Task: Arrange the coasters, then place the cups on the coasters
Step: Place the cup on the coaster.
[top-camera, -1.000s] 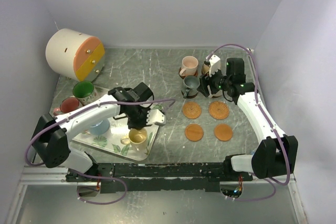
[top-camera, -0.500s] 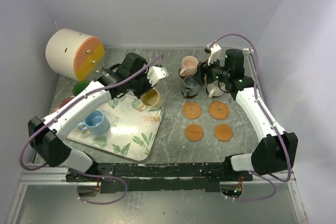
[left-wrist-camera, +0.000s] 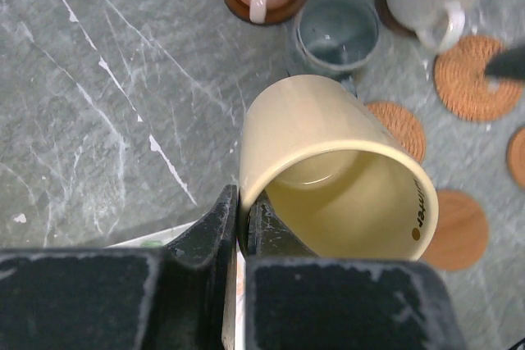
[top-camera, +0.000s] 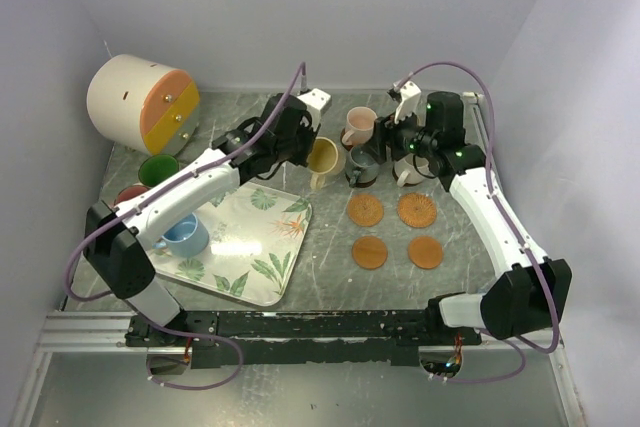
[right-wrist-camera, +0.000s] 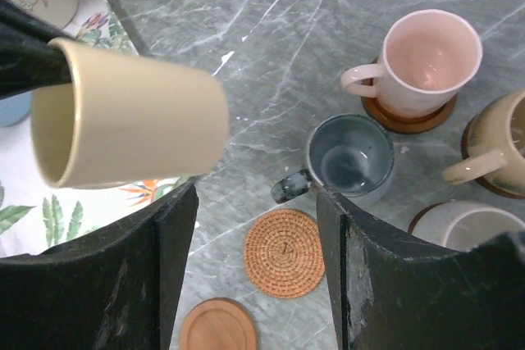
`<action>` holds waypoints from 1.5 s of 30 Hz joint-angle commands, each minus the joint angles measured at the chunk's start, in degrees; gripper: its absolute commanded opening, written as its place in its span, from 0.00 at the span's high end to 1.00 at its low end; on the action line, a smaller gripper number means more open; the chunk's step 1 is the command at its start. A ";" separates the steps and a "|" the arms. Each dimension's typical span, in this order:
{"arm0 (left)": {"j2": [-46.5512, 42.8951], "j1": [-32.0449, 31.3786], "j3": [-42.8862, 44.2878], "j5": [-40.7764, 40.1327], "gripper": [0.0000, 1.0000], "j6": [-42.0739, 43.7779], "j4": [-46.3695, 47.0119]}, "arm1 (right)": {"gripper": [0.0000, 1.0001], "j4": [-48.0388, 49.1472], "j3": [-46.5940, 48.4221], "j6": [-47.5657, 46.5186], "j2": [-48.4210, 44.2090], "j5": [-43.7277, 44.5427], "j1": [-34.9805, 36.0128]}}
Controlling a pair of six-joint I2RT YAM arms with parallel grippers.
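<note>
1. Top external: left claw [top-camera: 308,150] is clamped on the yellow cup [top-camera: 322,161], tipped above the desk [top-camera: 325,277] at 9 o'clock of the grey cup [top-camera: 362,163]; four bare coasters [top-camera: 365,210] lie at 5 o'clock.
2. Left wrist: claw nips the yellow cup's rim at 8 o'clock.
3. Right wrist: right claw [right-wrist-camera: 256,194] stands apart, gripping nothing; pink cup [right-wrist-camera: 431,55] sits on a dark coaster [right-wrist-camera: 410,116] at 1 o'clock.

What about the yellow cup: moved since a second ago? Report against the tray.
Yes. Held by the left gripper, the yellow cup went from over the tray up and rightward, off it, beside the grey cup.
</note>
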 commanded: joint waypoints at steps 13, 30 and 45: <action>7.65 -4.52 13.86 -20.76 0.93 -18.88 3.08 | 0.41 -1.46 6.55 3.69 1.84 -0.67 5.10; 9.65 -5.92 15.15 -20.49 0.93 -19.29 2.71 | 0.60 -2.68 13.19 6.97 10.66 11.98 9.43; 9.12 -6.47 13.67 -13.68 0.93 -13.57 4.87 | 0.64 -2.93 14.28 4.60 12.14 16.30 10.67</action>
